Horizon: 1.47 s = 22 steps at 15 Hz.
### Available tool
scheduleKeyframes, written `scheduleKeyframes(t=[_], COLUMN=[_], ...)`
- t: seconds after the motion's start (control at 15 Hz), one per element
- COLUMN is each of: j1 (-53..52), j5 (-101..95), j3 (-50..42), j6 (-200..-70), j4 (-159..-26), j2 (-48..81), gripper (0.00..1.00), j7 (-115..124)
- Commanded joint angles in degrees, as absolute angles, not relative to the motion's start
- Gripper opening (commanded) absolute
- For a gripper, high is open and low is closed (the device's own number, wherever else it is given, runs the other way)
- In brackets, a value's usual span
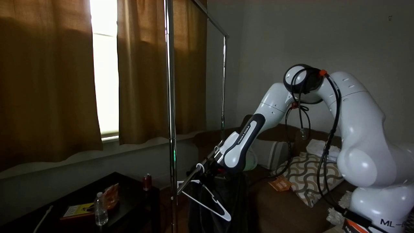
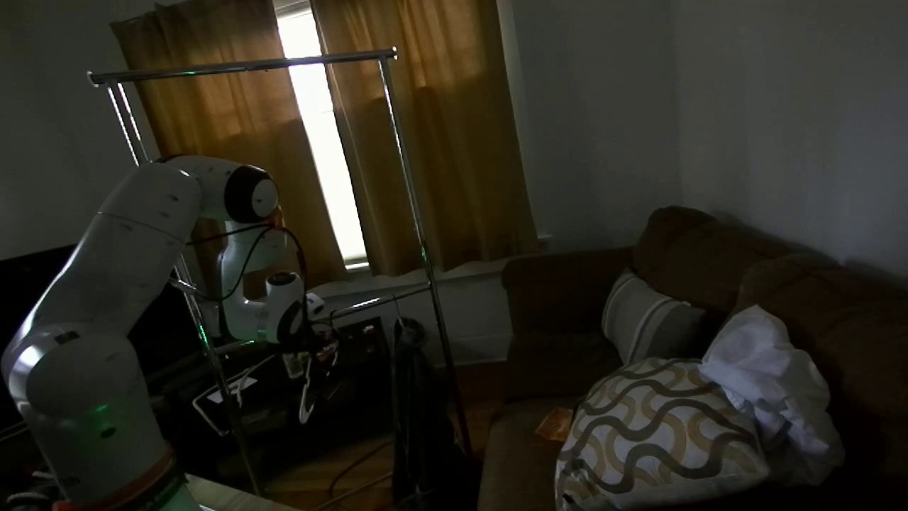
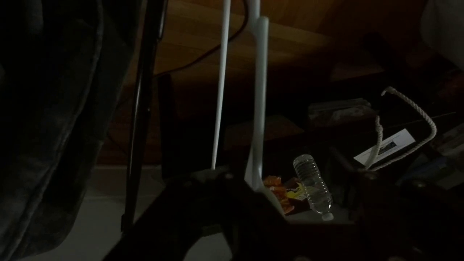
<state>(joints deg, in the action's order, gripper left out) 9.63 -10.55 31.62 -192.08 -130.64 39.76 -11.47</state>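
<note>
In the wrist view my gripper (image 3: 299, 177) stands open, its two dark fingers apart. A white hanger (image 3: 261, 90) runs up along the inner side of the left-hand finger; whether they touch is too dark to tell. The same white hanger (image 1: 227, 216) hangs tilted from the rack's lower rail (image 1: 189, 182), just below the wrist. Part of a white hanger (image 2: 305, 408) also dangles under the hand in an exterior view. Beside the gripper hangs a dark garment (image 3: 47, 108), also on that rail. From outside, the fingers are mostly lost in shadow.
A chrome clothes rack (image 1: 171, 97) stands around the hand, its posts close by. Behind is a black table (image 1: 129, 181) with a water bottle (image 1: 101, 210), a red can (image 1: 147, 182) and an orange bag (image 1: 111, 195). A brown sofa bears a patterned pillow (image 2: 660, 433) and white cloth (image 2: 773, 376).
</note>
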Motion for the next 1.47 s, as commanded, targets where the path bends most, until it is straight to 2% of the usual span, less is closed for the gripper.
scheduleKeyframes(t=[0.0,0.2,0.27,0.73,1.07,1.4], j1=[7.8,6.57,6.11,5.4,7.4,13.39], j5=[-12.87,-12.94,-12.84,-12.94,-12.95,-10.66], j3=[29.25,27.68,27.14,26.33,27.29,33.4], j6=[-193.44,-193.53,-193.48,-193.44,-190.29,-178.39], j4=[-129.38,-129.06,-128.94,-128.72,-132.99,-139.1], j2=[41.09,40.96,40.93,40.28,33.63,23.77], gripper=[0.26,0.04,0.01,0.02,0.02,0.02], j7=[-10.17,-10.19,-10.15,-10.02,-9.36,-9.43])
